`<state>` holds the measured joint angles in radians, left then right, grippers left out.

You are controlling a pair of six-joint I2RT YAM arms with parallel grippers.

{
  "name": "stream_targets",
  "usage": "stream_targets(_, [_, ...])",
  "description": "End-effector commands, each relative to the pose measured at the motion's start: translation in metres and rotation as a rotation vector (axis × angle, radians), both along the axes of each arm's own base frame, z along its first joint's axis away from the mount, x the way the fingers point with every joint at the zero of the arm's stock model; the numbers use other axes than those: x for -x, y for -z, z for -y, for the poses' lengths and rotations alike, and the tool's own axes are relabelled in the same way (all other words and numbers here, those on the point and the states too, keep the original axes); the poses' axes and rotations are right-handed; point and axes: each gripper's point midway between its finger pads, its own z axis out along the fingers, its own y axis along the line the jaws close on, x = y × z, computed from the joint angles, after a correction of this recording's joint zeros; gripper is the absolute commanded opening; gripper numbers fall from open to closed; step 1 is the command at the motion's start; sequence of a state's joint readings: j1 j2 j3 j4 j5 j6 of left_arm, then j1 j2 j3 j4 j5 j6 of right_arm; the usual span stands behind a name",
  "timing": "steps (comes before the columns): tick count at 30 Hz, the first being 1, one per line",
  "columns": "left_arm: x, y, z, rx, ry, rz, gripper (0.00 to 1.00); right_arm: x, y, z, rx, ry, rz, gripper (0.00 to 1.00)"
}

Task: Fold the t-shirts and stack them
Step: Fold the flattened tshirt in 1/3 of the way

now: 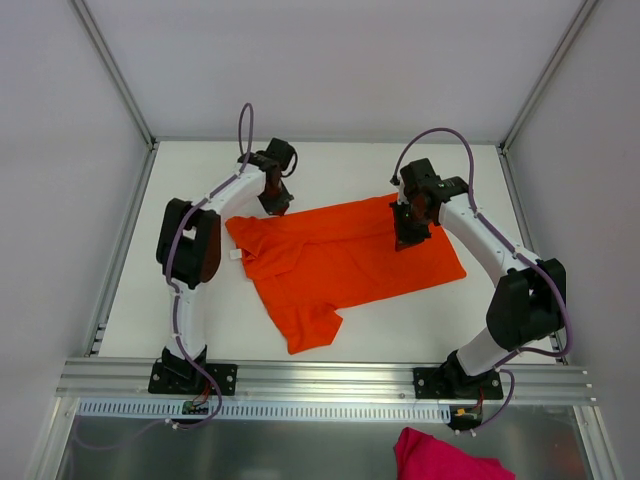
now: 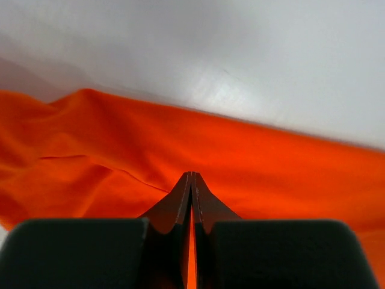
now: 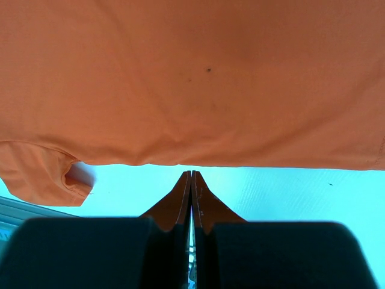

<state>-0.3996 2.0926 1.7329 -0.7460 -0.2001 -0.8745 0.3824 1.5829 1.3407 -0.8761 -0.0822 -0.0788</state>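
Left gripper at t-shirt [image 1: 345, 262] far edge, right gripper [image 3: 191, 173] above t-shirt toward near edge, both with jaws pressed together; fabric pinch unclear.

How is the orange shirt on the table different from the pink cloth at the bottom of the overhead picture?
The orange t-shirt lies spread out, one sleeve showing; the pink cloth is bunched and cut off by the picture's edge. The orange t-shirt is on the white table between the arms; the pink cloth lies off it, nearer than the right arm's base. Both look like soft fabric.
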Motion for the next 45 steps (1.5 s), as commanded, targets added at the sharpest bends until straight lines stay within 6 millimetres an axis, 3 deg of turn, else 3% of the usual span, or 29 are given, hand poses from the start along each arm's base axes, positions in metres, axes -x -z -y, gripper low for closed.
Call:
stream_targets(1, [0.009, -0.016, 0.037, 0.085, 0.148, 0.026, 0.00, -0.004, -0.022, -0.002, -0.007, 0.002, 0.060, 0.01])
stream_targets(9, [0.038, 0.005, 0.060, 0.087, 0.250, -0.040, 0.00, -0.004, -0.024, 0.004, 0.022, 0.013, 0.077, 0.01])
stream_targets(13, [0.053, 0.026, 0.053, 0.031, 0.228, -0.119, 0.00, -0.003, -0.030, 0.006, 0.023, 0.013, 0.094, 0.01])
stream_targets(18, [0.055, 0.037, 0.048, -0.007, 0.227, -0.150, 0.00, -0.001, -0.046, 0.009, 0.020, 0.019, 0.127, 0.01])
stream_targets(20, [0.058, 0.050, 0.046, -0.028, 0.234, -0.196, 0.00, -0.002, -0.054, 0.009, 0.016, 0.015, 0.148, 0.01])
stream_targets(28, [0.036, 0.069, 0.068, 0.051, 0.288, -0.258, 0.00, -0.003, -0.098, 0.029, 0.083, 0.035, 0.255, 0.01])
stream_targets(30, [0.028, 0.064, 0.082, 0.109, 0.319, -0.239, 0.00, -0.003, -0.113, 0.032, 0.080, 0.040, 0.292, 0.01])
stream_targets(34, [0.013, 0.063, 0.089, 0.152, 0.323, -0.230, 0.00, -0.001, -0.132, 0.039, 0.093, 0.049, 0.337, 0.01])
stream_targets(38, [-0.007, 0.057, 0.088, 0.199, 0.302, -0.192, 0.00, 0.003, -0.136, 0.041, 0.097, 0.046, 0.344, 0.01])
stream_targets(45, [-0.043, 0.046, 0.060, 0.245, 0.216, -0.131, 0.02, 0.013, -0.131, 0.042, 0.088, 0.044, 0.321, 0.01])
